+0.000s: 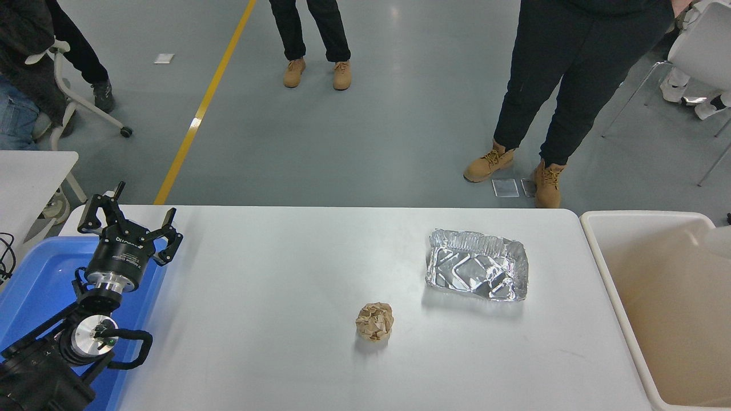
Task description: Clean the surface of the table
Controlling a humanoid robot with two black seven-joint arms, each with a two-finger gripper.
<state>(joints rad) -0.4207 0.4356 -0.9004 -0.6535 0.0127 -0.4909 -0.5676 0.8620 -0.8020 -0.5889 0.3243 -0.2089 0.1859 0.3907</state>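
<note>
The table surface (274, 285) is a wide white top. A crumpled brown paper ball (374, 321) lies on it near the middle front. A crinkled foil tray (476, 272) sits to the ball's right, further back. My left gripper (134, 214) is parked open and holding nothing at the table's left end, above the blue bin's edge. My right arm is out of the picture. A faint white blur (718, 240) shows at the right edge over the beige bin; what it is cannot be made out.
A large beige bin (657, 297) stands against the table's right end, and a blue bin (40, 279) against its left end. A smaller white table (28, 177) is at far left. People's legs (548, 97) stand beyond the far edge.
</note>
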